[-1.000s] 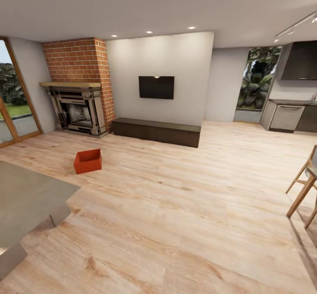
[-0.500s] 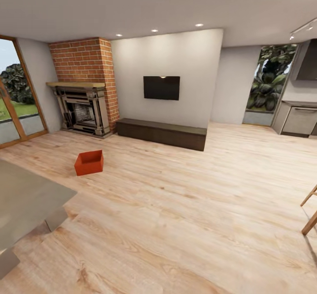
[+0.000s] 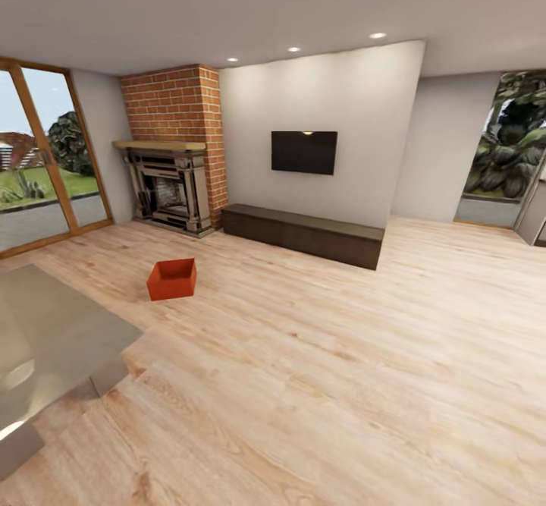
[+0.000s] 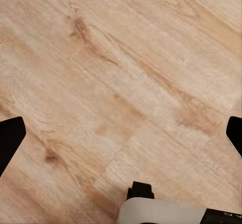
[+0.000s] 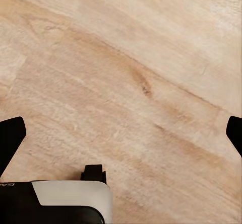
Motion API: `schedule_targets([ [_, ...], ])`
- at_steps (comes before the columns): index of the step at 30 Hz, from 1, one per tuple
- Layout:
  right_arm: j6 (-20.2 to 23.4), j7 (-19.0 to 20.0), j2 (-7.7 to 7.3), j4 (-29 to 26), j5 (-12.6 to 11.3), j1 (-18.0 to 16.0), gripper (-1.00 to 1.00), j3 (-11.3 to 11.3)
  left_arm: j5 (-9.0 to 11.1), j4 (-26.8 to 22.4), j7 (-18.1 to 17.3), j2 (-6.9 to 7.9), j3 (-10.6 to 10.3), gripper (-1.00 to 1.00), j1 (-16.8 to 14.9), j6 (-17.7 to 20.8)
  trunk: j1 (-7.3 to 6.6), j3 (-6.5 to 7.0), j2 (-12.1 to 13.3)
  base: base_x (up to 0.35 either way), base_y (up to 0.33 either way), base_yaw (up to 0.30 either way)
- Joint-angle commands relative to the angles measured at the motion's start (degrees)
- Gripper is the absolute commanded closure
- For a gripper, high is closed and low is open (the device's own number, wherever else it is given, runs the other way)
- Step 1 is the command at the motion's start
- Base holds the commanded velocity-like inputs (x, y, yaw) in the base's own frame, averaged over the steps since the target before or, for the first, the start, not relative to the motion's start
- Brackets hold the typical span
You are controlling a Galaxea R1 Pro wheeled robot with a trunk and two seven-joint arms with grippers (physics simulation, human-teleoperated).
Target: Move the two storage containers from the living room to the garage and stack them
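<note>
Head view: one red-orange storage container (image 3: 172, 279) stands open-topped on the light wood plank floor (image 3: 341, 369), left of centre, in front of the brick fireplace (image 3: 171, 187); a dark low bench (image 3: 307, 234) and wall television (image 3: 304, 152) lie beyond, and a grey table (image 3: 45, 339) is near left.

Left wrist view: left gripper (image 4: 121, 133) spread wide, empty, above planks.

Right wrist view: right gripper (image 5: 121, 133) likewise released, above planks.
</note>
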Motion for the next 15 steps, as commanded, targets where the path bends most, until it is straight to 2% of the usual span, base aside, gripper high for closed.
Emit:
schedule_targets([
  [1, -0.4, 0.0, 0.03, 0.2, -0.2, -0.1, -1.00, 0.3, 0.1, 0.3, 0.0, 0.00, 0.3, -1.00, -0.1, -0.4, 0.05, -0.10, -0.1, 0.305, -0.154, 0.251],
  [15, -0.4, 0.0, 0.17, 0.2, -0.1, -0.1, -1.00, 0.3, 0.1, 0.3, 0.0, -0.08, 0.3, -1.00, -0.1, -0.3, 0.05, -0.10, -0.1, 0.305, -0.173, 0.235],
])
